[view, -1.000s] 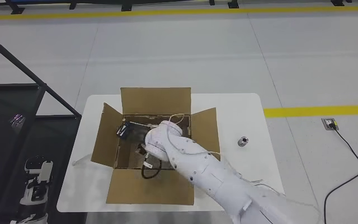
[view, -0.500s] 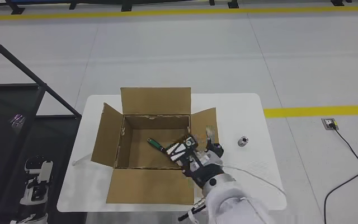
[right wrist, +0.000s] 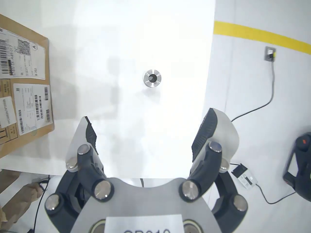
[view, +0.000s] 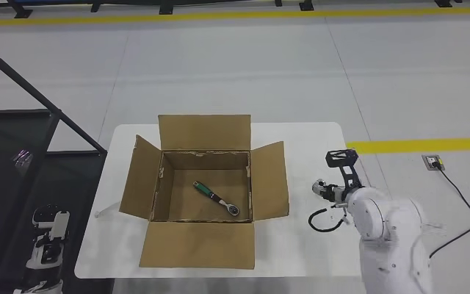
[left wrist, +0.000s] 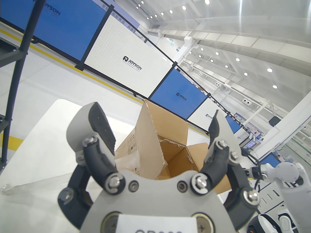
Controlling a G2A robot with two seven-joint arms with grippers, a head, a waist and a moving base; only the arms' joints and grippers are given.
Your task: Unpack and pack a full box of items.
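The box (view: 204, 132) sits on the white surface (view: 308, 140), more to the left side. All four flaps are folded out, so the top is wide open. One tool lies inside it, flat on the bottom. It is a wrench (view: 216, 198) with a green and black handle and a shiny metal head. It lies slanted, and the head points to the box's right corner on the robot's side.

A small round metal part (view: 319, 186) stands on the surface to the right of the box. It does not touch the box. From above it looks like a little silver ring with a dark hole in the middle (right wrist: 152, 79).

The right jaws hang over the surface near this metal part. They are spread wide and hold nothing. Their dark pads (right wrist: 205, 129) point down at the surface, and the metal part lies a bit ahead of them, not between them. One box flap with white stickers (right wrist: 24, 86) shows off to the side.

The left jaws are spread wide too, and they hold nothing. Their pads (left wrist: 100, 127) point up at the box (left wrist: 158, 132), which shows from low down on its left side. Some crinkly clear plastic (left wrist: 128, 163) lies just beside the box there.

On the floor to the right there is a yellow line (view: 396, 145) and a wall plug with a cable (view: 432, 162). A black frame (view: 29, 132) stands to the left of the surface.
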